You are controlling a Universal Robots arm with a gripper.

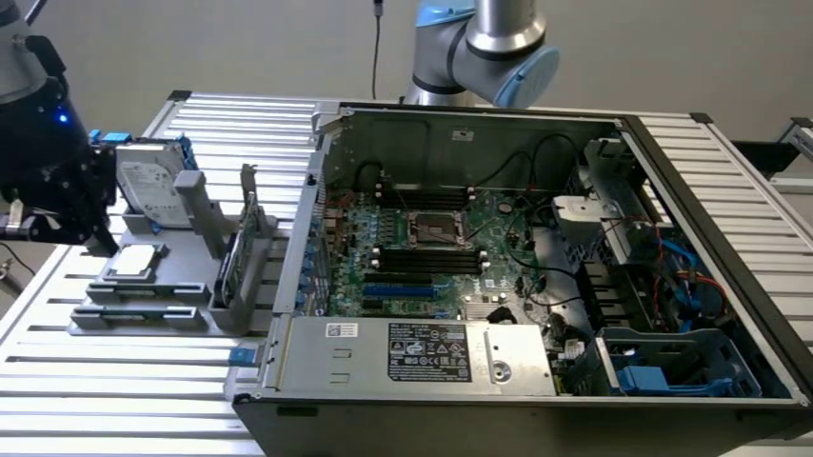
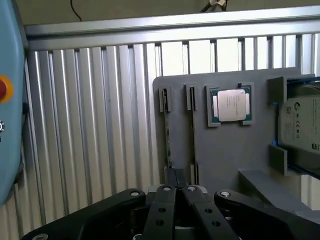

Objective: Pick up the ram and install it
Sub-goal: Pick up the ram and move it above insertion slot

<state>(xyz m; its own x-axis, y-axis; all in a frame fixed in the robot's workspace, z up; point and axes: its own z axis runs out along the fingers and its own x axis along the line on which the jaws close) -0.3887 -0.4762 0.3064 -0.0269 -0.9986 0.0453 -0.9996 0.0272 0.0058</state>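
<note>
In the exterior view the job is barely begun: the gripper (image 1: pixel 87 231) hangs at the left end of the gray holder (image 1: pixel 133 317) and carries nothing. The ram (image 1: pixel 230 271) stands on edge in its holder slot, untouched, well apart from the open computer case (image 1: pixel 420 357). A hard drive (image 1: pixel 150 186) and a square chip (image 1: pixel 135 260) share the holder.

In the wrist view the pincer is clenched and empty. Its tips are near one end of the ram (image 2: pixel 167 132), which lies in a narrow slot. The chip (image 2: pixel 231 105) sits in its own pocket, so both pickup and installation remain.
</note>
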